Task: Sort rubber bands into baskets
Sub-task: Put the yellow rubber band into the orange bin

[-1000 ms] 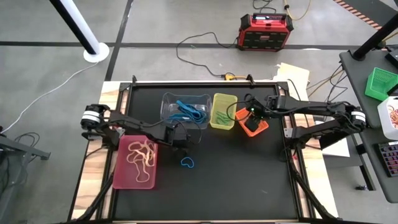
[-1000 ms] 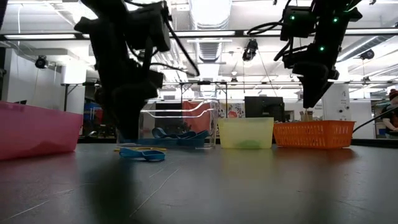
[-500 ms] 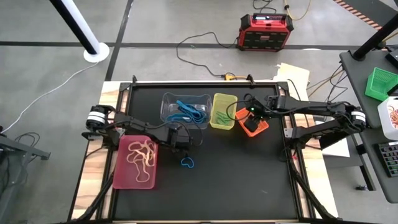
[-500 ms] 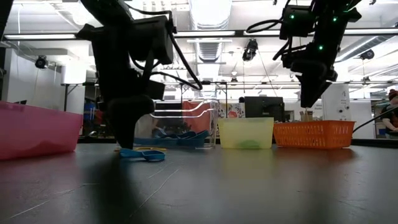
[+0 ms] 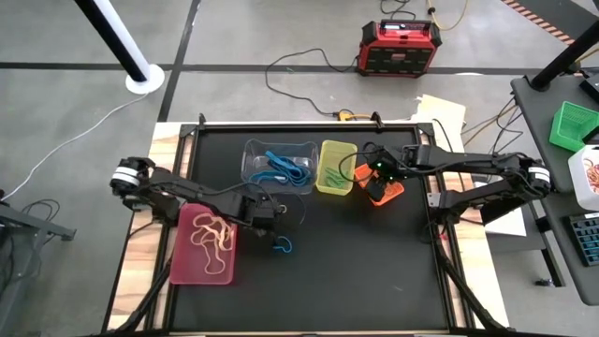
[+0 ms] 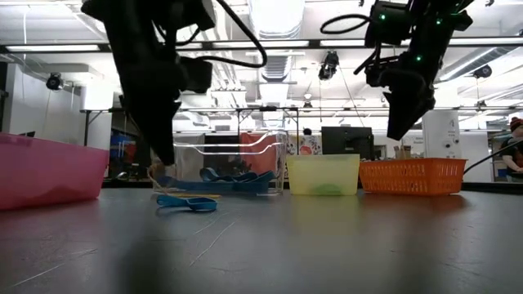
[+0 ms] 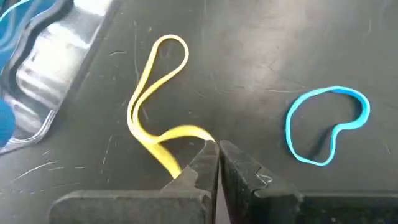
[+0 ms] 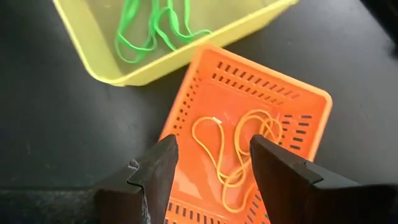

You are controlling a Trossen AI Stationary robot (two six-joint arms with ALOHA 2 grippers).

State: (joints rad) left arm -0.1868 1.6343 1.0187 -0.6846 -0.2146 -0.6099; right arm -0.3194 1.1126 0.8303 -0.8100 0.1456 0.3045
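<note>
A yellow rubber band [image 7: 146, 106] lies on the black table beside the clear tub [image 5: 279, 166], which holds blue bands. My left gripper [image 7: 217, 149] is shut on the yellow band's near end; it also shows in the high view [image 5: 266, 223]. A blue rubber band [image 7: 326, 124] lies flat on the table close by [image 5: 281, 245]. My right gripper [image 8: 211, 155] is open and empty, hovering above the orange bin [image 8: 249, 143], which holds thin yellow-orange bands. The yellow-green bin [image 8: 168, 37] holds green bands. The pink tray [image 5: 203, 241] holds tan bands. My left gripper pinches the yellow band's near end [image 7: 189, 135] between its two fingertips, only one strand of the loop. The fingers come from above, slanting down. The band's far loop [image 7: 169, 46] still rests on the table, and the band lies slack.
The table mat's middle and near part [image 5: 356, 271] is bare. The clear tub, yellow-green bin and orange bin stand in a row at the far side. Black cables [image 5: 290, 201] trail from the left arm. A green crate [image 5: 573, 126] stands on a side desk to the right.
My left gripper has gone a little toward the table's left and near edges and has risen slightly in the low view. My right gripper stays above the orange bin. The blue band has not moved.
</note>
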